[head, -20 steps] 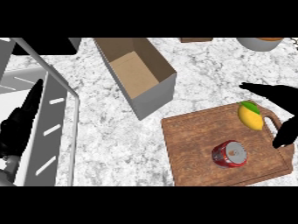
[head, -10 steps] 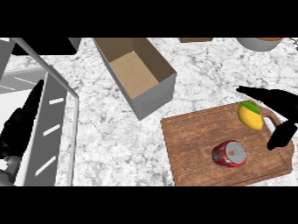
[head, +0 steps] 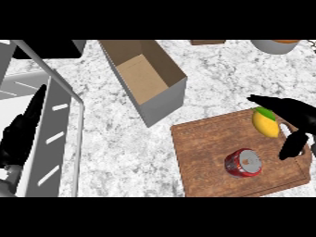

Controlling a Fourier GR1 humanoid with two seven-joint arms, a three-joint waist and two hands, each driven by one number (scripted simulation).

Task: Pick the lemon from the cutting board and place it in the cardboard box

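A yellow lemon (head: 266, 125) with a green end lies at the far right corner of the wooden cutting board (head: 208, 143). My right hand (head: 298, 115) reaches in from the right and brackets the lemon. Its fingers (head: 264, 100) stretch past the lemon's far side, and the thumb (head: 292, 145) hangs on the near side with a small gap. The hand is open. The cardboard box (head: 161, 98) stands open-topped to the upper left of the board, empty inside. My left hand (head: 22, 129) rests open at the far left, fingers up.
A red can (head: 243, 163) lies on the board just in front of the lemon. A sink or rack with a grey rim (head: 78, 120) fills the left side. A bowl (head: 275, 46) and a brown item (head: 208, 42) sit at the far edge.
My right hand has slid a little to the left, so its fingers now reach over the lemon's far side. The lemon, can and left hand have not moved.
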